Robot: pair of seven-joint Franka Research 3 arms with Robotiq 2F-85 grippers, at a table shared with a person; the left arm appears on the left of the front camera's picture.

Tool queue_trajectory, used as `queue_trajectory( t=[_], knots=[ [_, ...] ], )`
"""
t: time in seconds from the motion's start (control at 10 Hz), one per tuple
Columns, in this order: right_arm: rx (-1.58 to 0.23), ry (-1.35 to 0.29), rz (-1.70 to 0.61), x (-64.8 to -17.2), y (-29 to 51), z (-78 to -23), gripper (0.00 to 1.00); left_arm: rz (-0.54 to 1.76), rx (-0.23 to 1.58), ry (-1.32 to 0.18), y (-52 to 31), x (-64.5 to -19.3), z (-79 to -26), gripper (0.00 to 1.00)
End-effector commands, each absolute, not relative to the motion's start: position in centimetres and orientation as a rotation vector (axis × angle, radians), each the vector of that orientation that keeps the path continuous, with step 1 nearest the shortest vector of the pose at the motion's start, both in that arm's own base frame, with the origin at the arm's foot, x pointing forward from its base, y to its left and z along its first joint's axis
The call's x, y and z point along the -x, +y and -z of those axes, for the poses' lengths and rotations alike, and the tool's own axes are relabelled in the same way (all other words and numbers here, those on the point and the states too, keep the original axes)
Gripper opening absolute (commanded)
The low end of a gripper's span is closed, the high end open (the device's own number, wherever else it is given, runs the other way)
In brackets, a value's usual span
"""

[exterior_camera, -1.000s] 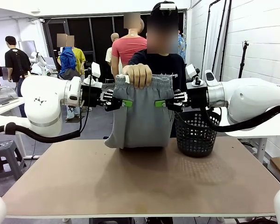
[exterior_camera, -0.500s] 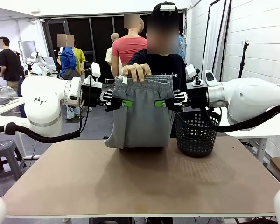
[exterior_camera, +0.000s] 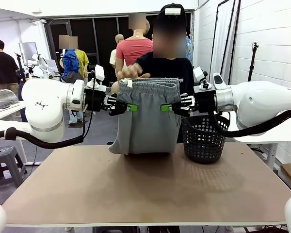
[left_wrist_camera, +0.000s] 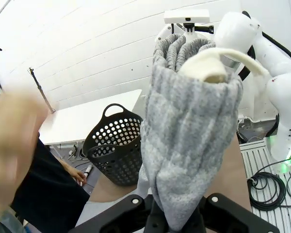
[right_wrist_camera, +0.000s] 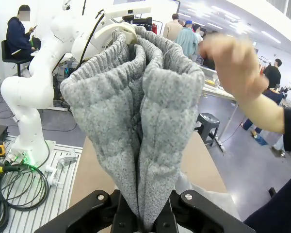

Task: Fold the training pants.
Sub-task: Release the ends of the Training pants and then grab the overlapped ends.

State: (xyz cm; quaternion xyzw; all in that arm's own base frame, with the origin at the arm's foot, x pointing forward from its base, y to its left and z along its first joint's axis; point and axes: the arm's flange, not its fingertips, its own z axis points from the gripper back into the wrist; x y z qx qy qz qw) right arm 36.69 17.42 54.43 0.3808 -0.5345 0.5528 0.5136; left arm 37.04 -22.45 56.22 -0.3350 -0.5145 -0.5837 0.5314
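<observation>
The light grey training pants hang above the far side of the table, folded over, with the gathered waistband on top and the bottom resting on the tabletop. My left gripper is shut on the pants' left edge, and its wrist view shows the bunched grey cloth pinched between the fingers. My right gripper is shut on the right edge, the cloth clamped the same way. The person's hand hovers just behind the waistband, off the cloth.
A black mesh basket stands on the table right of the pants, under my right arm. The brown tabletop stretches toward me. The person stands at the far edge, with other people farther back.
The person's hand has let go of the waistband's top and lifted back. Both grippers keep their hold in the same place; the pants hang as before.
</observation>
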Motion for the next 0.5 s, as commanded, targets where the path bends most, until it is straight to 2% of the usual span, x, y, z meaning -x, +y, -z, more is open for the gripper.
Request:
queue_trajectory(
  t=[0.0,0.4],
  knots=[
    [-0.918,-1.288,-1.336,-36.42,17.5,-54.45,0.0,1.382,0.796,-1.227,-22.59,-36.96,-56.4,0.0],
    [-0.918,-1.288,-1.336,-36.42,17.5,-54.45,0.0,1.382,0.796,-1.227,-22.59,-36.96,-56.4,0.0]
  ],
)
